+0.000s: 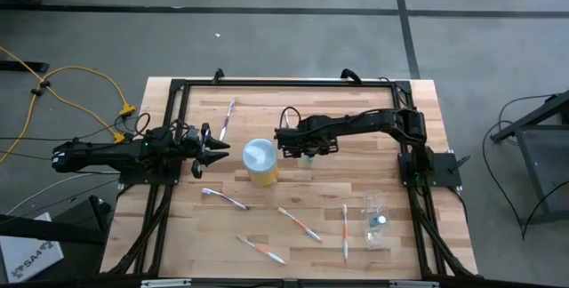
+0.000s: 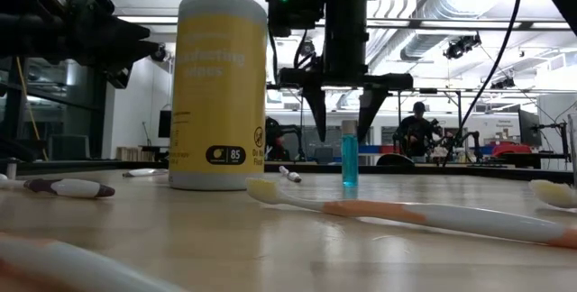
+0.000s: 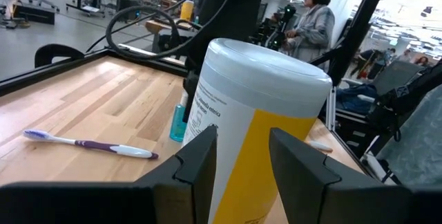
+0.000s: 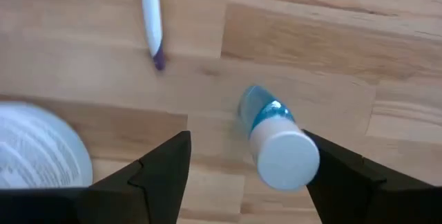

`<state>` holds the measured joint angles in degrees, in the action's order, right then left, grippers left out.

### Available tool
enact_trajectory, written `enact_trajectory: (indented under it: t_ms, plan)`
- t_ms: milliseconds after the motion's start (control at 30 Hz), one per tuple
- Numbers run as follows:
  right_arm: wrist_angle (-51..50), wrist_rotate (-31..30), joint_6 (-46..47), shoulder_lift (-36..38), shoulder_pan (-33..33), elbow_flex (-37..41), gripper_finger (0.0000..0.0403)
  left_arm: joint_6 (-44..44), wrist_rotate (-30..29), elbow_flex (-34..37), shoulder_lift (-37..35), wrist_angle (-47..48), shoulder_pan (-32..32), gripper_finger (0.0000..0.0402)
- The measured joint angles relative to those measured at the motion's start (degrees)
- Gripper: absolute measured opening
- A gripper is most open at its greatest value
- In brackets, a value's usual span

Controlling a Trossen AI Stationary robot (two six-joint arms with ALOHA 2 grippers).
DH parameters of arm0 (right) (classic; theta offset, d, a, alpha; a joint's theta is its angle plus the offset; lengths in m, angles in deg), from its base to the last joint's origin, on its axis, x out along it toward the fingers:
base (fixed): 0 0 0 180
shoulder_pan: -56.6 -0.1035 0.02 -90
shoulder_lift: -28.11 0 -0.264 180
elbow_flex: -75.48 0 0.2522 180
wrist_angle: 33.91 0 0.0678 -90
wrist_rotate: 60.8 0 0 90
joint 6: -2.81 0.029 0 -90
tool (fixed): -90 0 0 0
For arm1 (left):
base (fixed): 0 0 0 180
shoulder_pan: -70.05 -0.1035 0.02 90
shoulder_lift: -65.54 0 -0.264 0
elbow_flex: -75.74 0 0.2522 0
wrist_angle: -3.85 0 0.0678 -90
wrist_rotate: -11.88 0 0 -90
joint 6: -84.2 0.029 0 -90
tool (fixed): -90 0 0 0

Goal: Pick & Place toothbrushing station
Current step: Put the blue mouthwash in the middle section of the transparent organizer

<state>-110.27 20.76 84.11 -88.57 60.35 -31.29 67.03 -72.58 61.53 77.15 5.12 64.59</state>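
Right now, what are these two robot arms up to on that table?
The right gripper hangs open just above a small blue bottle that stands upright on the table, one finger on each side, not yet gripping it. The left gripper, also open, points at the yellow wipes tub beside the bottle, holding nothing. Several toothbrushes lie scattered flat, and a clear cup lies near the table's right edge.

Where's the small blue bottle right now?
The small blue bottle stands upright near the table's middle in the high view, just right of the yellow wipes canister, directly under the open right gripper.
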Motion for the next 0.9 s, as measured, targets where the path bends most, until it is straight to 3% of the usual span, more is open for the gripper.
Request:
enact_trajectory:
  t_ms: [467,900]
  plan:
    - [-0.4,1.5,5.1,0.0,0.5,0.0,0.0222,0.0,0.0,0.0,0.0,0.0,0.0,0.0130]
    - [-0.4,2.9,4.6,0.0,0.9,0.0,0.0153,0.0,0.0,0.0,0.0,0.0,0.0,0.0130]
